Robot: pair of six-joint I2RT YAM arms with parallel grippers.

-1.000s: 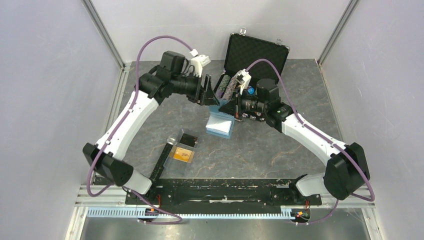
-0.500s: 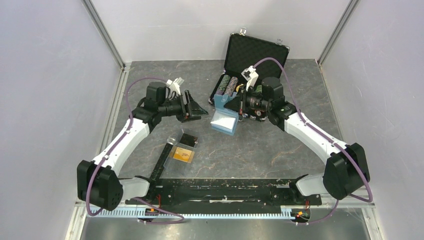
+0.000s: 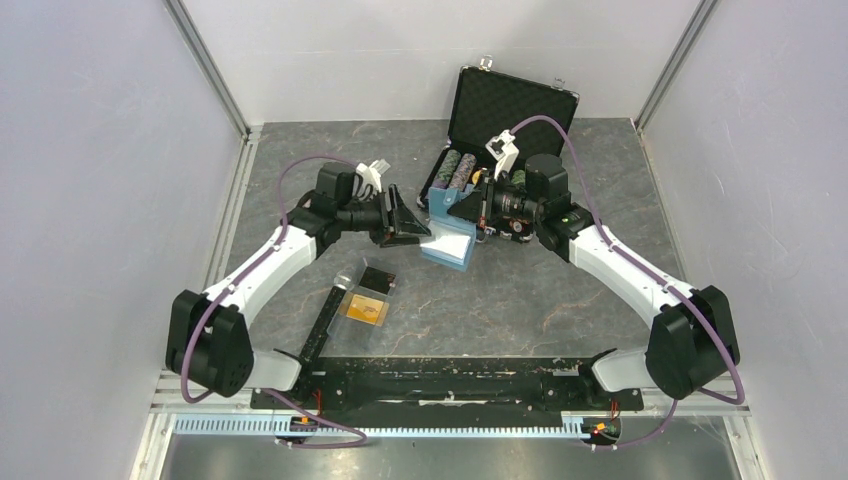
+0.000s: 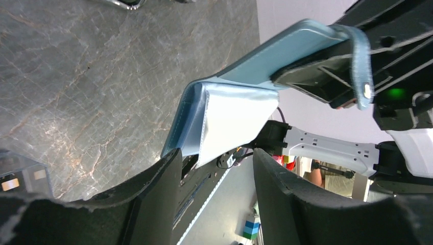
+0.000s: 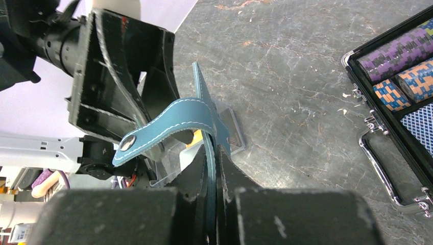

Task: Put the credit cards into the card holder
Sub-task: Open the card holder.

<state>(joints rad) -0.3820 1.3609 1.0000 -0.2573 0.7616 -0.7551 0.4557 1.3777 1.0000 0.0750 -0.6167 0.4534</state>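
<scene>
Right fingers (image 5: pixel 232 176) are clamping the holder (image 5: pixel 173 120) flap; left fingers (image 4: pixel 153 204) are standing apart, straddling its hanging flap. Likely opening it; next, left pinching that flap. Cards (image 3: pixel 364 308) lying side by side.

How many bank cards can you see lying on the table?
2 that I can tell: a black card on the table, and an orange-gold card right beside it, nearer the front edge. More may be hidden, perhaps inside the card holder.
</scene>
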